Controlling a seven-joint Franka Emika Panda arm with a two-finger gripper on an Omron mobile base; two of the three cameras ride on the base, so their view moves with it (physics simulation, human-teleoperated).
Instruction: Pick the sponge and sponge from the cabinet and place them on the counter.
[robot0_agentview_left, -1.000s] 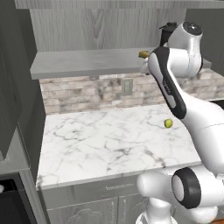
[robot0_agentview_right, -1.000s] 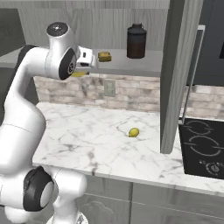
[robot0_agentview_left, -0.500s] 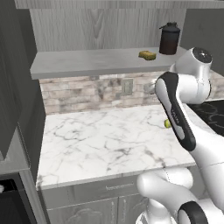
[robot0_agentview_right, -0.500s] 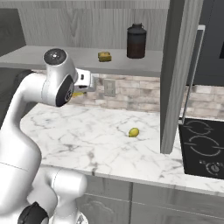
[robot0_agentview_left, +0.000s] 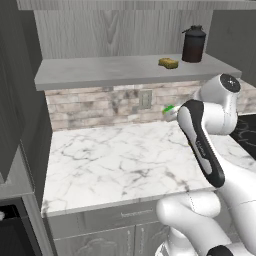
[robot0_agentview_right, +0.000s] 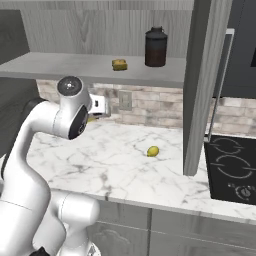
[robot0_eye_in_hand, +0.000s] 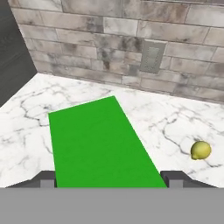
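- Veined white marble surface (robot0_agentview_left: 120, 160) now lies under the pincer (robot0_eye_in_hand: 109, 177), which has dropped from shelf height.
- Its jaws grip the flat bright green sponge (robot0_eye_in_hand: 98, 142) above the surface's back edge.
- Chunky yellow-brown sponge (robot0_agentview_left: 168, 63) remains on the pale grey cabinet shelf (robot0_agentview_left: 100, 72), so one is nearly delivered.

A tall dark lidded canister (robot0_agentview_right: 155, 47) stands upright at the right end of the shelf. A small yellow-green lemon (robot0_agentview_right: 153, 151) lies on the marble, near the black stovetop (robot0_agentview_right: 232, 167). A grey wall outlet (robot0_eye_in_hand: 151, 57) sits in the brick backsplash (robot0_eye_in_hand: 87, 39).
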